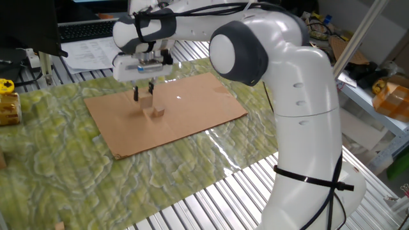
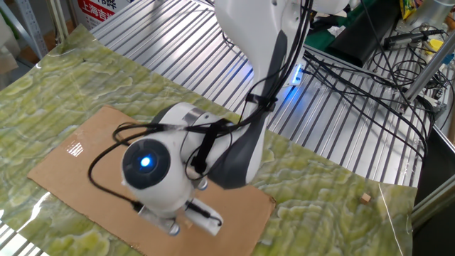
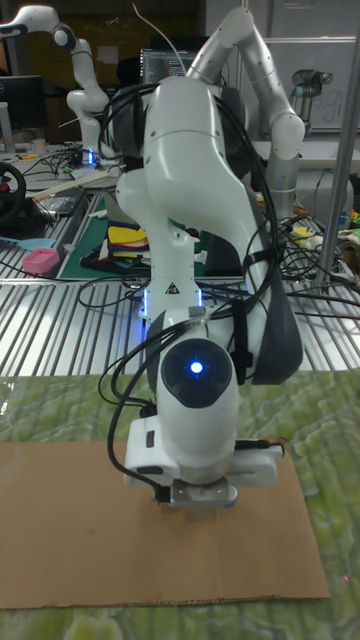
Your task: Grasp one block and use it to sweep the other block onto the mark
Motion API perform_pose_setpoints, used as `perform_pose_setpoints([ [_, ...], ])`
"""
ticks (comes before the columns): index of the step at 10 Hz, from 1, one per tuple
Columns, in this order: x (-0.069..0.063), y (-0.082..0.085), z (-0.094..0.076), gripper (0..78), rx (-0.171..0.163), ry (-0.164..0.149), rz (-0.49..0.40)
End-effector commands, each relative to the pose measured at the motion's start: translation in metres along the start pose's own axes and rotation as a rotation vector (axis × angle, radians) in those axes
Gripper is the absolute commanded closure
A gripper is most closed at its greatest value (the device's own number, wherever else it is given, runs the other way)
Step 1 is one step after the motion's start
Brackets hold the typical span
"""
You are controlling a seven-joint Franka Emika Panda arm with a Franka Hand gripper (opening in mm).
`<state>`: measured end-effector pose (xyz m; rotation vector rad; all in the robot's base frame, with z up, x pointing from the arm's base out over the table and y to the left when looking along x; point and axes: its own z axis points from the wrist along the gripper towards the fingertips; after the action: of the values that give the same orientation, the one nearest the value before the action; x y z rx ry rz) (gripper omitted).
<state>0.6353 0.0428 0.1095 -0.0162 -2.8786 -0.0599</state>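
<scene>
Franka arm reaches over the brown cardboard sheet (image 1: 167, 114), which lies on a green patterned mat (image 1: 77, 172) on the slatted metal table (image 1: 192, 204). In one fixed view the gripper (image 1: 144, 94) points down over the left half of the sheet, its two dark fingers (image 1: 136, 94) clamped on the pale wooden cube (image 1: 146, 98) — cube sits between the fingertips, and whether it touches the cardboard or hangs just above it cannot be told. The small brown block (image 1: 154, 112) lies flat on the cardboard, just beside and below-right of the held cube in that view; whether the two blocks touch cannot be told. A small white speck (image 1: 178, 98) shows on the sheet to the right of the gripper. The mark itself is not discernible in any view — too small or hidden.

In the other fixed view the arm's wrist housing with its blue light (image 2: 146, 163) covers the middle of the cardboard (image 2: 71, 163); both blocks are hidden beneath it. A white printed patch (image 2: 75, 148) sits on the sheet toward the left, clear of the arm.

In the tall fixed view the wrist (image 3: 197, 400) hangs over the cardboard (image 3: 60, 520) near its middle, the base of the gripper body (image 3: 200, 492) facing the camera; the fingers and the small brown block are not visible from here, but the held cube shows just beneath the gripper's metal plate.
</scene>
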Motion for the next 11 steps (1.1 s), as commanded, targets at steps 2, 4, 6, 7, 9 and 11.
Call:
perform_pose_setpoints([
  [2,0.003,0.002,0.002,76.4,0.038,0.022,-0.009],
  [4,0.002,0.002,0.002,76.4,0.092,0.006,-0.005],
  [6,0.002,0.001,0.002,76.4,0.111,0.003,0.000],
  [7,0.001,0.000,0.002,76.4,0.116,0.003,0.000],
  [9,-0.002,-0.004,0.002,76.4,0.132,0.006,-0.010],
  [11,-0.005,-0.008,0.002,76.4,0.140,0.007,-0.019],
])
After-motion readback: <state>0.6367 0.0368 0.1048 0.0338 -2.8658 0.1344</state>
